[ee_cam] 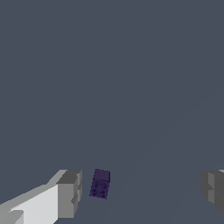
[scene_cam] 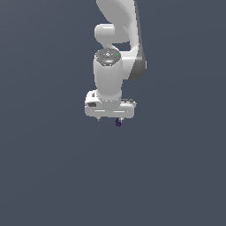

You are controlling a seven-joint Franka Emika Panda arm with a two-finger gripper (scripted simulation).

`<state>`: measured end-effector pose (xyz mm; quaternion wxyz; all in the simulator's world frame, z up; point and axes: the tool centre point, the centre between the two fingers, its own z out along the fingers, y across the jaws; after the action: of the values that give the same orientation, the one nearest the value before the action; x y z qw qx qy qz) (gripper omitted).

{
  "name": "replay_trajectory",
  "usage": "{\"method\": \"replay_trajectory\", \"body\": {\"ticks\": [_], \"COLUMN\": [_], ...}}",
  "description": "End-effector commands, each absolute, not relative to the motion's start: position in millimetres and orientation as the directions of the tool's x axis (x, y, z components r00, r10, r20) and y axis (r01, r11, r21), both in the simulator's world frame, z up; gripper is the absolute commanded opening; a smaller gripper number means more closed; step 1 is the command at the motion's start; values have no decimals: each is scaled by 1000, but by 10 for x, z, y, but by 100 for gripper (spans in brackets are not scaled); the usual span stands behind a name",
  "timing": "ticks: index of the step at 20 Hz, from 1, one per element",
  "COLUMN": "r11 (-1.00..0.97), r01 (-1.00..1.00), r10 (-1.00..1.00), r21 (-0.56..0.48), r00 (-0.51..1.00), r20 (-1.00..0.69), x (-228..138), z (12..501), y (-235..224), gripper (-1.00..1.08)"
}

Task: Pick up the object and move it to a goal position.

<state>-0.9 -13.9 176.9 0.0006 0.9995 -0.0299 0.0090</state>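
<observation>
The object is a tiny dark purple-blue block (ee_cam: 100, 183) with small studs on one face. In the wrist view it lies between my gripper's two grey fingers, close to one finger (ee_cam: 70, 193) and far from the other (ee_cam: 213, 188), touching neither. My gripper (ee_cam: 142, 190) is open wide and holds nothing. In the exterior view the white hand points straight down, and the gripper (scene_cam: 109, 118) is right over the block (scene_cam: 118, 122), which peeks out below the hand towards the exterior view's right. Most of the fingers are hidden behind the hand there.
The white arm (scene_cam: 115, 39) rises behind the hand at the top of the exterior view. A plain dark grey-blue surface (scene_cam: 53, 176) fills both views. No goal marker shows.
</observation>
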Motion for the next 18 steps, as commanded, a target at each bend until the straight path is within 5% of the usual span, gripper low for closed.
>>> {"method": "replay_trajectory", "body": {"ticks": [1, 18], "r11": [-998, -998], "r01": [-60, -60], "r10": [-60, -60], "r21": [1, -2], "r00": [998, 998], "r20": [18, -10], "x": [-9, -130], "z": [1769, 1625], "y": [-139, -196], "gripper": [100, 100]}}
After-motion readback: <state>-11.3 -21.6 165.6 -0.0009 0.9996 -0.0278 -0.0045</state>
